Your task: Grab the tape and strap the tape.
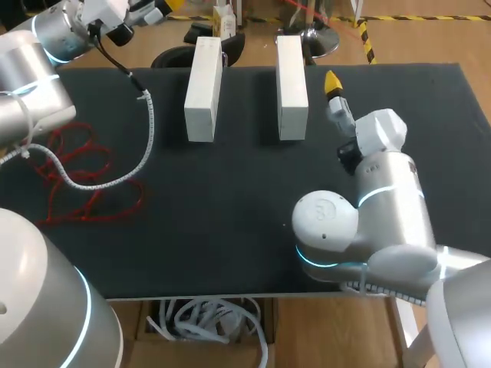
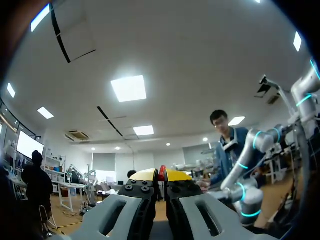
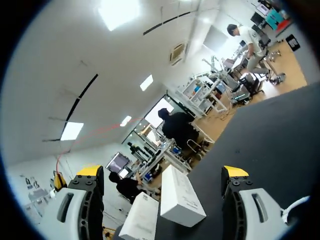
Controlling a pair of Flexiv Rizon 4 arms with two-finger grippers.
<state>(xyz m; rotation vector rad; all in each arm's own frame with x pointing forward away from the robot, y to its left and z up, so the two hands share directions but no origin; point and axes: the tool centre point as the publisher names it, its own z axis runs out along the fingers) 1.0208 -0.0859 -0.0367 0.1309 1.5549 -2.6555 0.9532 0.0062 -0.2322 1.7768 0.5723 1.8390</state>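
Note:
The tape is a thin red strap. Its loose loops (image 1: 77, 180) lie on the black table (image 1: 230, 215) at the left. My left gripper (image 1: 169, 6) is raised beyond the table's far left corner. In the left wrist view it (image 2: 161, 174) is shut, with a bit of red tape (image 2: 161, 171) pinched between the yellow tips. My right gripper (image 1: 333, 84) sits at the right of the table, just right of the right white block. It (image 3: 162, 172) stands wide open with nothing between its fingers; both blocks lie ahead of it.
Two long white blocks (image 1: 203, 88) (image 1: 291, 86) lie side by side at the table's far middle, also seen in the right wrist view (image 3: 180, 197) (image 3: 142, 220). A white spiral-wrapped cable (image 1: 146, 146) from my left arm droops onto the table beside the red loops.

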